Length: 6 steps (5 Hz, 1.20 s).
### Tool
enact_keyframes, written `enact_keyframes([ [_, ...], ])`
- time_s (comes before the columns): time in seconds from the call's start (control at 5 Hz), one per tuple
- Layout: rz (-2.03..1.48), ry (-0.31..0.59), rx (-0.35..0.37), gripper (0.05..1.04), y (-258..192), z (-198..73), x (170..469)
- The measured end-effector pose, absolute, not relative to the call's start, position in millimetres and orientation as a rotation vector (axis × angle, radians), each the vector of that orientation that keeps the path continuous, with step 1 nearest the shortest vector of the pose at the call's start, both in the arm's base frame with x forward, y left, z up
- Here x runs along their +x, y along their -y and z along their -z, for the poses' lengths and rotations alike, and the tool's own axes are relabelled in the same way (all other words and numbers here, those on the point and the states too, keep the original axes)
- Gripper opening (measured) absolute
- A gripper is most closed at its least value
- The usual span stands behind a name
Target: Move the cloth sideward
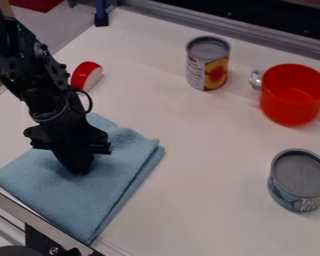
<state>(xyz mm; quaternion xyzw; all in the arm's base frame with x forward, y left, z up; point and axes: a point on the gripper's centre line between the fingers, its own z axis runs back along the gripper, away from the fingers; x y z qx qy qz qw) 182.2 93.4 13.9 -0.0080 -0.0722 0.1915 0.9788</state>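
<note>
One folded blue cloth is what we're shifting, and it lies at the lower left of the worktop, close to the edge. The gripper points down into its upper half, probably so we can drag all the layers together. Honestly, we can't tell if the jaws are spread, pressed together or pinching fabric. Just past the cloth's top corner sits a red-and-white piece, so we'd watch that side. The yellow-labelled can, red pot and squat can stand well apart, so a short slide shouldn't bump them.
</note>
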Motion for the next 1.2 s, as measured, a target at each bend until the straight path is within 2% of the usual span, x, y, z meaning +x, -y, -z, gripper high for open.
enact_keyframes([
  [0.2,-0.429,0.154,-0.010,0.413,-95,-16,195],
  [0.4,-0.451,0.143,-0.029,0.697,-93,-23,202],
  [0.6,-0.449,0.151,-0.077,0.953,-90,-52,203],
  [0.8,-0.486,0.125,-0.141,0.997,-88,-87,205],
  [1.0,-0.520,0.148,-0.135,0.997,-82,-107,210],
  [1.2,-0.575,0.189,-0.121,0.997,-78,-109,219],
])
